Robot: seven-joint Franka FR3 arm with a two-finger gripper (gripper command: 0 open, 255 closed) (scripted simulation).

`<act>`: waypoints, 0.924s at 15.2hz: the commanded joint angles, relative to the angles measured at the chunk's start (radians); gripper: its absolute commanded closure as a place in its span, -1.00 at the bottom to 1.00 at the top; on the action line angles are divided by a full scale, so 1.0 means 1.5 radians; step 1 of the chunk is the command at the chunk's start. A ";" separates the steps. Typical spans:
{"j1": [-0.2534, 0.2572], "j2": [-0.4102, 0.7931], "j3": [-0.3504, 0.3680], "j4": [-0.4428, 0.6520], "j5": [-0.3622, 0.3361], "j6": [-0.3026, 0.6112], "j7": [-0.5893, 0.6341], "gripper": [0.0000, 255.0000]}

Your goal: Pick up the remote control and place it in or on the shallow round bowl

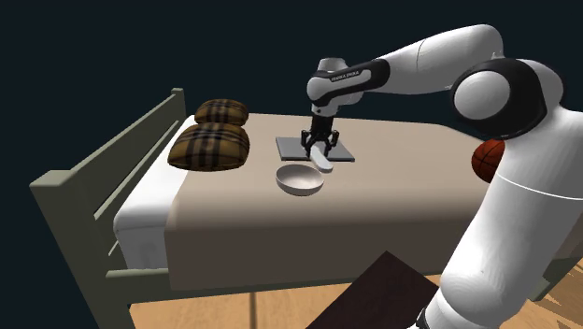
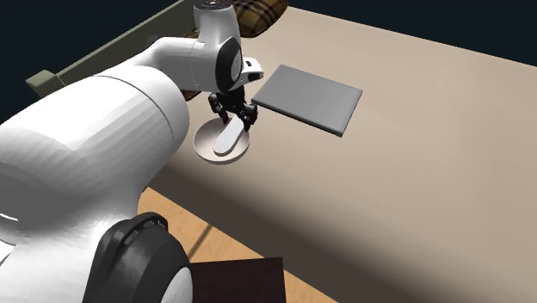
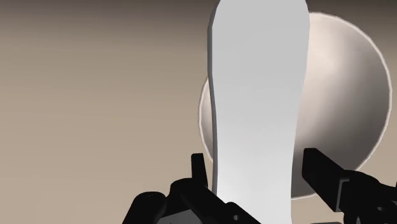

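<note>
Pincer (image 1: 319, 145) clamped on one end of the white remote control (image 1: 323, 161), near centre frame in the shoulder view. Remote tilts down over the far rim of the shallow white bowl (image 1: 297, 183); contact with the bowl can't be told. Wrist view: black fingers (image 3: 200, 170) flank the remote (image 3: 257, 95), bowl (image 3: 343, 95) behind it. Grey flat slab (image 1: 290, 147) just beyond the bowl on the beige bed (image 1: 392, 187). Two plaid pillows (image 1: 210, 147) at left.
</note>
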 commanded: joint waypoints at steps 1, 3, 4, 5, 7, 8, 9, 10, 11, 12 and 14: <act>0.017 0.004 0.014 0.013 -0.001 -0.009 0.033 1.00; 0.040 0.013 0.033 0.029 -0.003 -0.016 0.075 1.00; 0.040 0.015 0.033 0.022 -0.003 -0.008 0.075 1.00; 0.040 0.016 0.033 0.015 -0.004 0.001 0.075 1.00; 0.040 0.020 0.033 0.002 -0.004 0.018 0.076 1.00; 0.040 0.022 0.033 -0.005 -0.004 0.026 0.076 1.00; 0.040 0.025 0.033 -0.011 -0.004 0.035 0.076 1.00; 0.040 0.027 0.033 -0.017 -0.004 0.043 0.076 1.00; 0.040 0.029 0.033 -0.023 -0.004 0.051 0.076 1.00; 0.040 0.032 0.033 -0.028 -0.004 0.060 0.076 1.00; 0.040 0.038 0.032 -0.039 -0.004 0.076 0.077 1.00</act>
